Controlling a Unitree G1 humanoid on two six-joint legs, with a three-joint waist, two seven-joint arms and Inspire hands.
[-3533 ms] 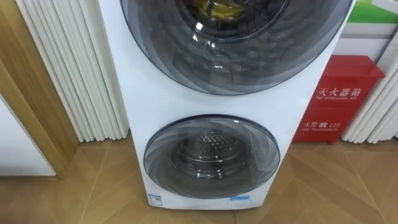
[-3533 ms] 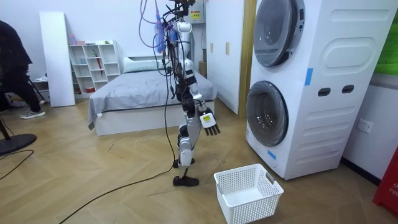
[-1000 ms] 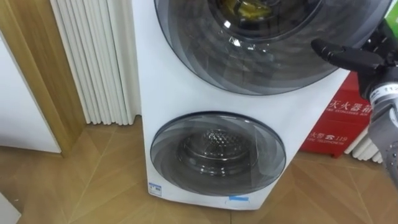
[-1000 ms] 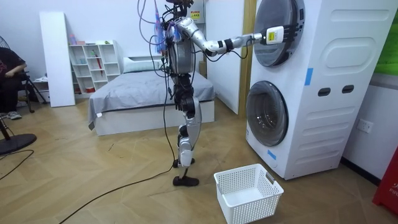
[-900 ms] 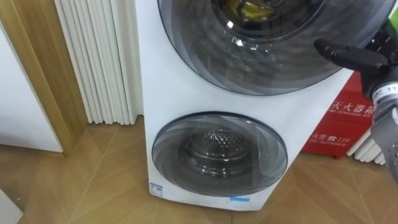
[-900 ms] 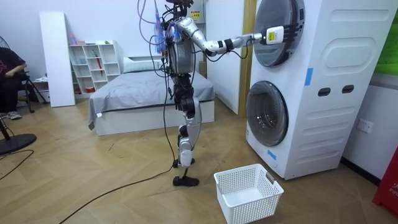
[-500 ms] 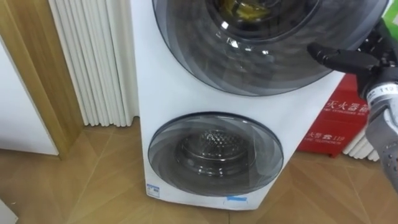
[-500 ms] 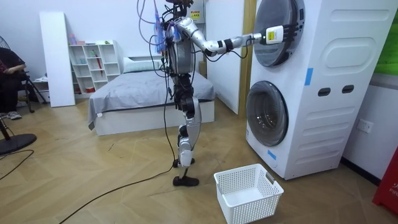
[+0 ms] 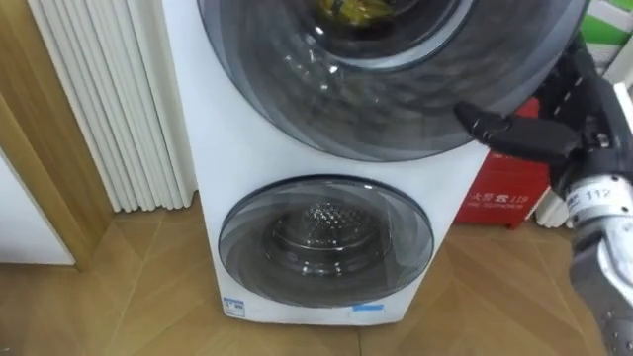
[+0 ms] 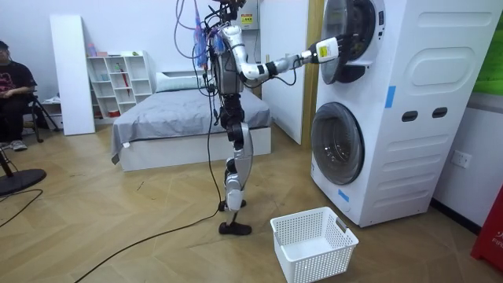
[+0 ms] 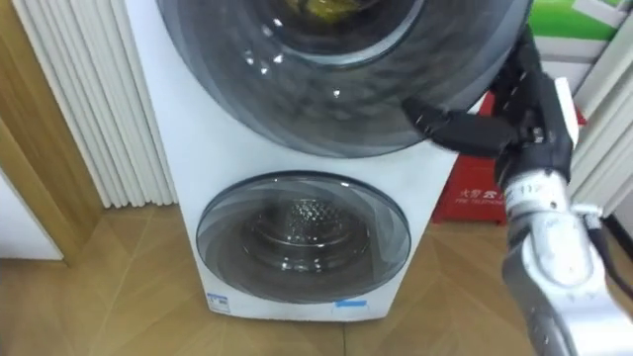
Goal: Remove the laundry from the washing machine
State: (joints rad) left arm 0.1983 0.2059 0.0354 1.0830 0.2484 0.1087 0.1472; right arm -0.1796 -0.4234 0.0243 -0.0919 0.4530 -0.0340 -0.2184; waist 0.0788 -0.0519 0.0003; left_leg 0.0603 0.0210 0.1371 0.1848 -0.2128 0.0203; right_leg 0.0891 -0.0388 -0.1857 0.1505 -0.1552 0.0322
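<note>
The right hand (image 9: 559, 133) is hooked against the right rim of the upper door (image 9: 396, 89). Its thumb lies across the dark glass, pointing left, and its fingers (image 11: 521, 74) curl round the edge.

In the room view, a person (image 10: 12, 86) sits at the far left beside a white shelf unit (image 10: 118, 79). A bed (image 10: 189, 118) is behind the robot. The robot stands upright on the wooden floor (image 9: 119, 297), facing the washing machine (image 9: 213, 148) with its right arm stretched out at shoulder height. A white basket (image 10: 314, 253) sits on the floor between the robot and the machine, near the lower door (image 9: 326, 242). From this view the upper door appears to stand a little off the machine's front.

In the eye views, a wooden panel (image 9: 40, 138) is at the left, followed by white ribbed slats (image 9: 104, 109) and then the machine's white front. The lower door is closed, with a bare metal drum behind its glass. A red box (image 9: 504, 203) stands to the right of the machine, below the hand.

The yellow clothes (image 9: 354, 8) lie in the upper drum, at the top edge of the eye views. They are above and to the left of the hand, apart from it. The upper door's tinted glass is between them and the thumb.
</note>
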